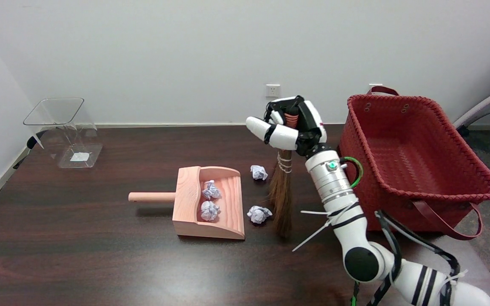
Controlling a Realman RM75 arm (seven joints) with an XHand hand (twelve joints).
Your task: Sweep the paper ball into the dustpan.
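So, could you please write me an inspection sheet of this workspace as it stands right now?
Surface: dark wooden table, glossy.
Job's things: wooden dustpan holding two paper balls; two loose paper balls on the table, one near the dustpan's far corner, one by its open edge; broom upright, bristles down beside the nearer loose ball.
Clutter: clear plastic bin far left; red woven basket right.
Robot hand: right robot hand grips the broom handle.
Cables: wires and zip ties along the right arm.
Surroundings: white wall, wall socket.
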